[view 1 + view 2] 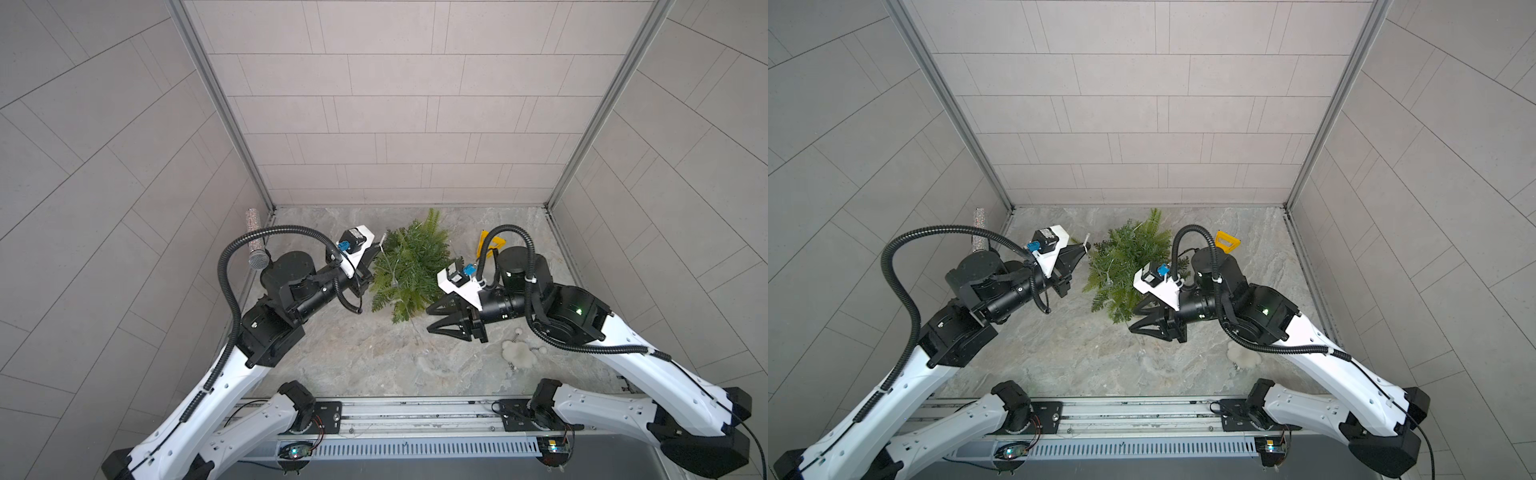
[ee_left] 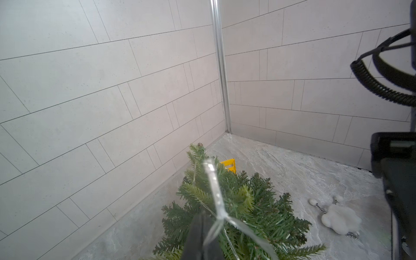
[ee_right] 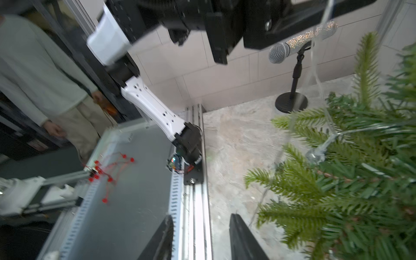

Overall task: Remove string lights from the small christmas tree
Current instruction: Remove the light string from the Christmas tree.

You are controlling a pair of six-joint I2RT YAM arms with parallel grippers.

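The fingers [image 2: 195, 236] of the left gripper [image 2: 200, 227] are pressed together. The left wrist view shows the string lights [image 2: 213, 184] pinched at their tips. It is a clear wire that goes up from there and also runs over the small christmas tree [image 2: 245, 209]. In a top view only a small white piece shows at this tip, on the left gripper [image 1: 374, 255].

The right gripper [image 3: 202, 243] stands partly open. The right wrist view shows only the metal rail at the table's edge and a strip of table [image 3: 225, 146] between its two fingers [image 3: 244, 238], so it holds nothing. This view also shows a clear bulb of the wire among the branches, which the top views are too small to show.

In both top views the tree [image 1: 409, 266] [image 1: 1125, 266] is at 12 o'clock on the table. The left gripper is at the tree's 9 o'clock and the right gripper [image 1: 434, 318] at its 5 o'clock, just beside the lower branches. The yellow triangle [image 1: 488, 245] is at the tree's 3 o'clock, and the pom-pom keychain [image 1: 517, 353] is well apart at 4 o'clock.
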